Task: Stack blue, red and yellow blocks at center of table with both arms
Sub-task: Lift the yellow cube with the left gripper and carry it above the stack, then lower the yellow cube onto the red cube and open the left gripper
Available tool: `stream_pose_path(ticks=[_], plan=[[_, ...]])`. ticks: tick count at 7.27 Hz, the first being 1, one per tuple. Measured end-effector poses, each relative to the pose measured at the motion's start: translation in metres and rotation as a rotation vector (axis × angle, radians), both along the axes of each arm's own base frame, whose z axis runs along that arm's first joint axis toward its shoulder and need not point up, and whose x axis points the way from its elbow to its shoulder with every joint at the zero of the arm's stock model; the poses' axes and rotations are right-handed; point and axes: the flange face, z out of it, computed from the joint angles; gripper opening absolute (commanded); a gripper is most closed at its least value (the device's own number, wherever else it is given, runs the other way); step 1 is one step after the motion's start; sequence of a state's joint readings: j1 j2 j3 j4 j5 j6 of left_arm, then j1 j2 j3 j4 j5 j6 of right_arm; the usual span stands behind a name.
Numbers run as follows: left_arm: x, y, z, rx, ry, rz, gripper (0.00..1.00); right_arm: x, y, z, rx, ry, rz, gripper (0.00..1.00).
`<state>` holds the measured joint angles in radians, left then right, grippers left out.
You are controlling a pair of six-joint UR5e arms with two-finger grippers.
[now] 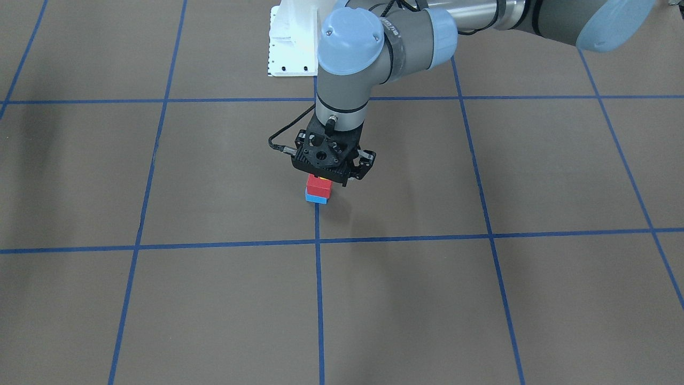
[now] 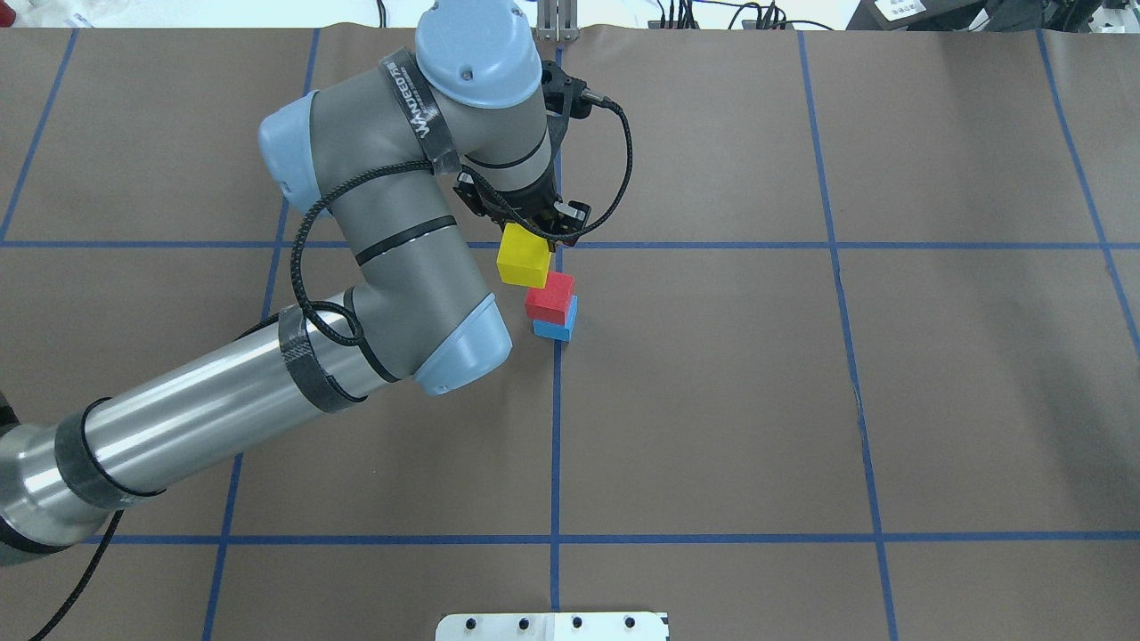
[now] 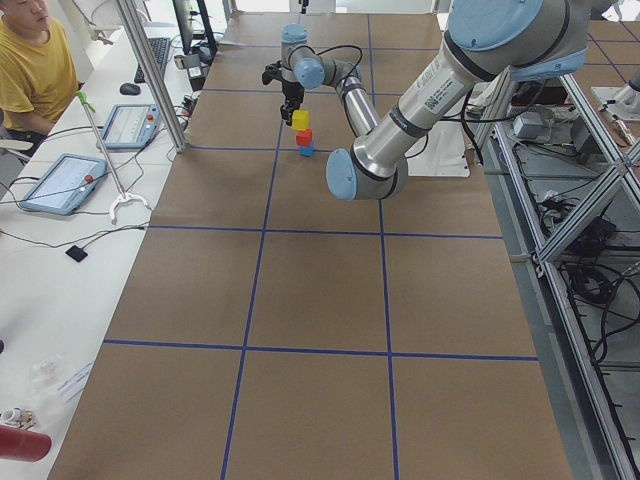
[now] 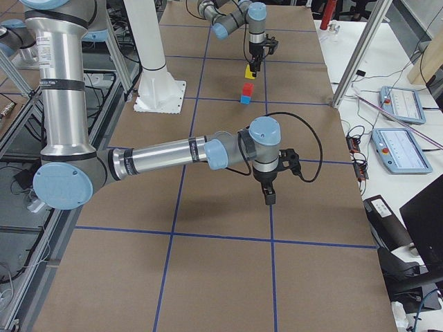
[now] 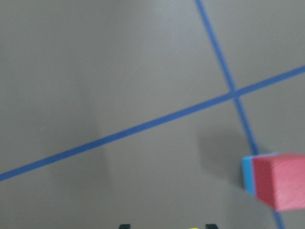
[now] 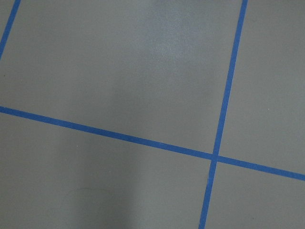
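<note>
A red block (image 2: 549, 296) sits on a blue block (image 2: 557, 328) at the table's center, beside a crossing of blue tape lines. My left gripper (image 2: 532, 236) is shut on a yellow block (image 2: 523, 261) and holds it in the air just above the red block, apart from it. In the exterior left view the yellow block (image 3: 300, 119) hangs over the red (image 3: 304, 137) and blue (image 3: 306, 151) blocks. The left wrist view shows the stack (image 5: 279, 183) at its right edge. My right gripper (image 4: 268, 197) hangs low over bare table far from the stack; I cannot tell if it is open or shut.
The robot's white base plate (image 2: 552, 626) lies at the table's near edge. An operator (image 3: 30, 60) sits at a side desk with tablets (image 3: 62, 181). Metal frame posts (image 4: 356, 62) stand along the table's sides.
</note>
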<state>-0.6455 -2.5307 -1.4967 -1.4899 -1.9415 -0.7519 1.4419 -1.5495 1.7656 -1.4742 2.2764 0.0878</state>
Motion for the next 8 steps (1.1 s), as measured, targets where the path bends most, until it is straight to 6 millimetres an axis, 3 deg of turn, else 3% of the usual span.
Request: stream_pose_path(ticks=[3,8], plan=[[0.029,0.016,0.001,0.025,-0.012,0.017,0.0,0.0,0.0,0.0,-0.001,0.0,0.001,1.0],[0.035,0.017,0.005,0.022,-0.022,0.018,0.07,0.0,0.0,0.0,-0.001,-0.001,0.001,1.0]])
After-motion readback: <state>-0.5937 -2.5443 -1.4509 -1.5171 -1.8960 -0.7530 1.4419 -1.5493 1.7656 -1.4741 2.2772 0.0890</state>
